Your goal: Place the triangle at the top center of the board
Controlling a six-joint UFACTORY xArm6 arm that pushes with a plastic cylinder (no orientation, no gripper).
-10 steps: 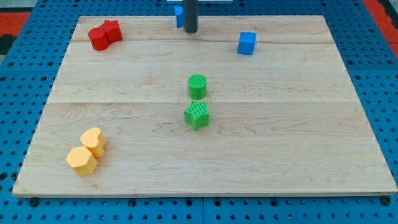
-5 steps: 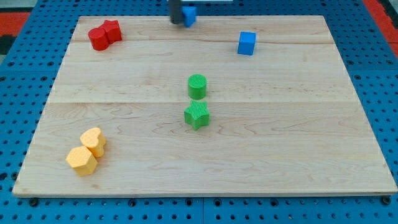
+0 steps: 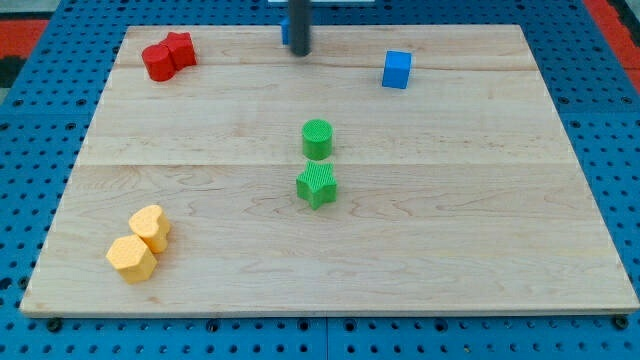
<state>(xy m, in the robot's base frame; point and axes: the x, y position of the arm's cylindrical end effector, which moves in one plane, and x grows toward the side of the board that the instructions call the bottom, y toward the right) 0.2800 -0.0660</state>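
A pale wooden board (image 3: pixel 420 260) fills nearly the whole view, lying on a blue pegboard surface (image 3: pixel 30 200) that shows around its edges. Every position below is given relative to the green cylinder (image 3: pixel 317 138), which stands near the board's middle.

Well toward the view's top from the green cylinder, a straight dark rod comes down from the top edge of the view. It carries no jaws, so nothing is gripped; my tip (image 3: pixel 299 52) rests on the board close to its top edge, slightly to the view's left of the cylinder's line.

Far toward the view's bottom left of the green cylinder, two yellow blocks sit touching each other: a yellow hexagon-like block (image 3: pixel 131 258) and, just above and right of it, a yellow heart-like block (image 3: pixel 151 226).

Far toward the view's top left of the cylinder, two red blocks (image 3: pixel 167 55) press together near the board's corner; their shapes are hard to tell.

Just below the cylinder, almost touching it, sits a green star-shaped block (image 3: pixel 317 185).

Up and to the view's right of the cylinder stands a blue cube (image 3: pixel 397 69), apart from everything else.

Straight behind the rod, at the top centre of the board, only a sliver of another blue block (image 3: pixel 285 28) shows at the rod's left side. It seems to touch the rod, and its shape cannot be told.
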